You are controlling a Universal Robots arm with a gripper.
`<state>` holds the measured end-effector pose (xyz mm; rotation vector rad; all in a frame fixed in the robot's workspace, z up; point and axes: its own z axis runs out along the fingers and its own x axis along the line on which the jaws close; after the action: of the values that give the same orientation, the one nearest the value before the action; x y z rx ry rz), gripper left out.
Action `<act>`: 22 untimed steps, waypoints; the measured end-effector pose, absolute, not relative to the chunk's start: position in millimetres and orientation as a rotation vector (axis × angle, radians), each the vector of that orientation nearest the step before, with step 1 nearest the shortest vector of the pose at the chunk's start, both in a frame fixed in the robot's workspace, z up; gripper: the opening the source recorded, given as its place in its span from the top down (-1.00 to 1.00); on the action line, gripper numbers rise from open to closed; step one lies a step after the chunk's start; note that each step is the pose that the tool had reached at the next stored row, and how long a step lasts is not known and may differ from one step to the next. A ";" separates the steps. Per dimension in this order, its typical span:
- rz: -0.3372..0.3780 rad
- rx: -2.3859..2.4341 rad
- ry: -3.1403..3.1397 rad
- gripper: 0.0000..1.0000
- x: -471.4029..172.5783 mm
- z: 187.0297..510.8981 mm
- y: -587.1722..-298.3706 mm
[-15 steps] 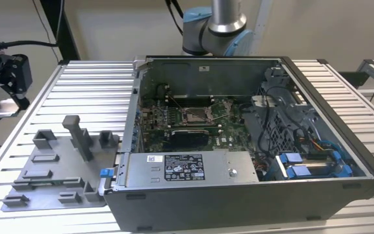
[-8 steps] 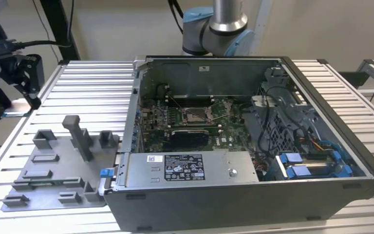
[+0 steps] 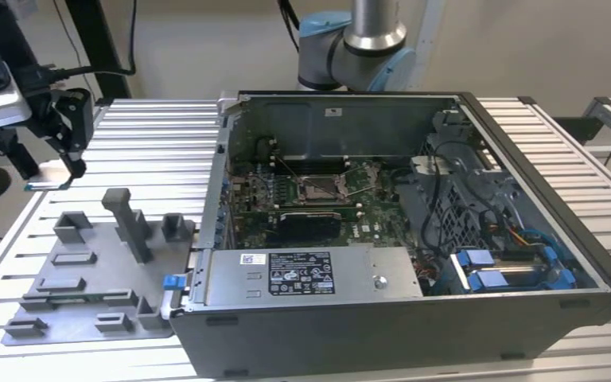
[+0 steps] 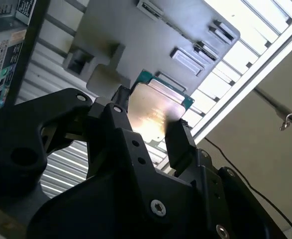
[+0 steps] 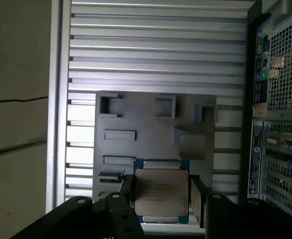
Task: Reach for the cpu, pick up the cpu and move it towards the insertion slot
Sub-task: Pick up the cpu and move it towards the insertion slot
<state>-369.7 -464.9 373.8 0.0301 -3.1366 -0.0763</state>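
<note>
Gripper point(image 3: 48, 177) at about ten o'clock from the computer case point(image 3: 412, 239) in the exterior view, hanging above the slatted surface point(image 3: 136, 119), beyond the grey fixture tray point(image 3: 83, 270). At its tips we see a thin pale sliver, which we take for the cpu point(image 3: 47, 185) seen edge-on. The insertion slot point(image 3: 321, 187) sits inside the case on the board, well apart from the gripper, at roughly three o'clock from it.

Second wrist view: the cpu point(image 4: 158, 112) is pinched between two black fingers point(image 4: 178, 139), one on each of two opposite edges, its silver lid facing the camera. The gripper point(image 4: 148, 119) is narrowed onto the chip. The fixture tray point(image 4: 136, 35) lies far behind, so we judge the chip clear of it.

First wrist view: same hold. The cpu point(image 5: 161, 191) sits square in the gripper point(image 5: 161, 196), green board rim showing round the lid, with the tray point(image 5: 146, 124) and the case wall point(image 5: 275, 99) beyond.

Handling, as we judge it: light, stiff and thin, with a smooth lid that could slip. The contact face is likely fragile. The edges are the place to hold it, as now. The grip area is slim, so a knock could tilt it.
</note>
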 end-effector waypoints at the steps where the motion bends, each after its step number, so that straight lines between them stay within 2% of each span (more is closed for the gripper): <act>1: -0.076 0.030 -3.137 1.00 -366.6 373.8 -464.9; 22: -0.076 0.030 -3.137 1.00 -306.7 373.9 -464.9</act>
<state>-306.7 -464.9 373.9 0.0301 -3.1366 -0.0762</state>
